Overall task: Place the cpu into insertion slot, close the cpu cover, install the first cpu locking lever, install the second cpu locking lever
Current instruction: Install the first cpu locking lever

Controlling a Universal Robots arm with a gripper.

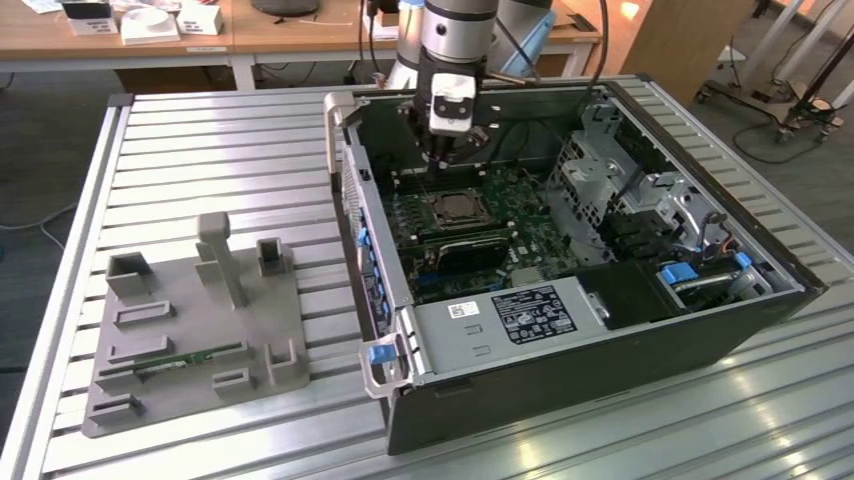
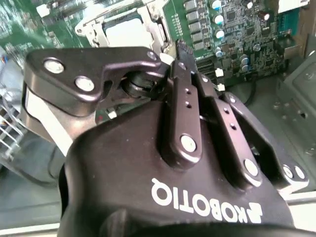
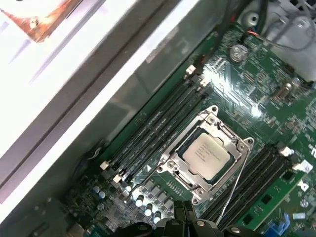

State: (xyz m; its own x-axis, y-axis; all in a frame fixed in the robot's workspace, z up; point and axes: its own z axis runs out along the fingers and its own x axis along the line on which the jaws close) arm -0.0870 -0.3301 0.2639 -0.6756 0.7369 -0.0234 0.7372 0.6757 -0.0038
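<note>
Inside the open black computer case point(image 1: 601, 340) on the slatted metal counter point(image 1: 200, 150), the dark two-fingered hand point(image 1: 445, 163) hangs over the green circuit board point(image 3: 247, 89), just beside the square insertion slot point(image 3: 197, 192). Its fingers look clenched together, with nothing seen between them. The small silvery square cpu point(image 3: 206, 150) already lies in the slot, and the thin silvery cpu cover point(image 3: 170, 163) lies flat around it. A thin wire locking lever point(image 3: 232, 190) appears unlatched, so the lever step seems in hand; it calls for a precise press on slim wire.
</note>
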